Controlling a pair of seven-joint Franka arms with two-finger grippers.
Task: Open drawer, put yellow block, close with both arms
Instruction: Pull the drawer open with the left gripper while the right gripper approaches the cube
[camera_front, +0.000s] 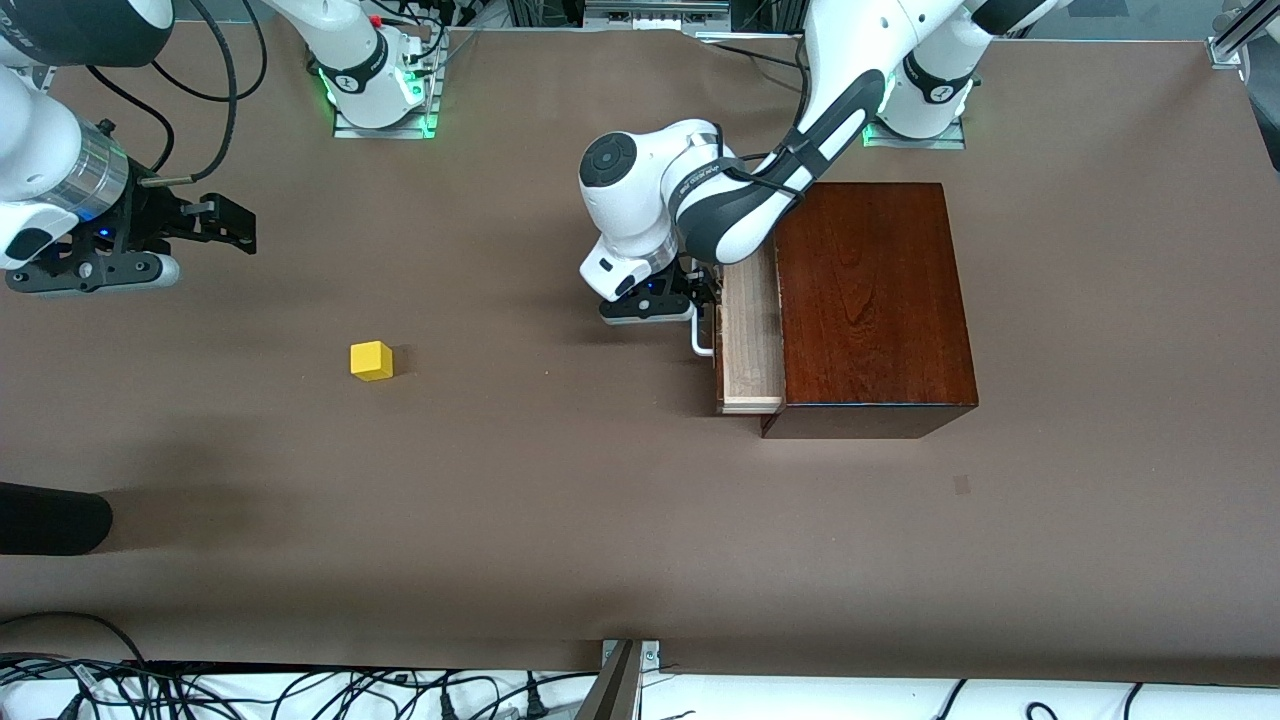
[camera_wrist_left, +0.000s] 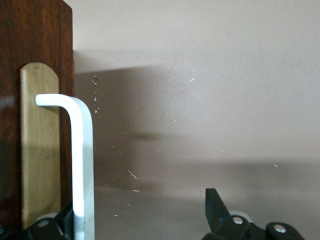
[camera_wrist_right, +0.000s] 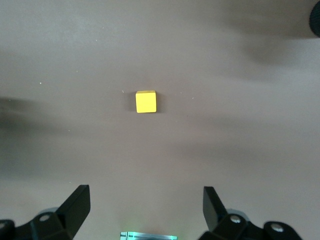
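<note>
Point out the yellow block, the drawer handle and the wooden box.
yellow block (camera_front: 371, 360): front view, on its top face.
drawer handle (camera_wrist_left: 82, 165): left wrist view, on the white bar's long straight part.
wooden box (camera_front: 870, 290): front view, middle of its glossy top.

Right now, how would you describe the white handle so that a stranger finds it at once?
Find the dark wooden box toward the left arm's end of the table. A pale drawer sticks out of it, and the white handle sits on the drawer's front. It is the only white loop there, with the left gripper open around it.
</note>
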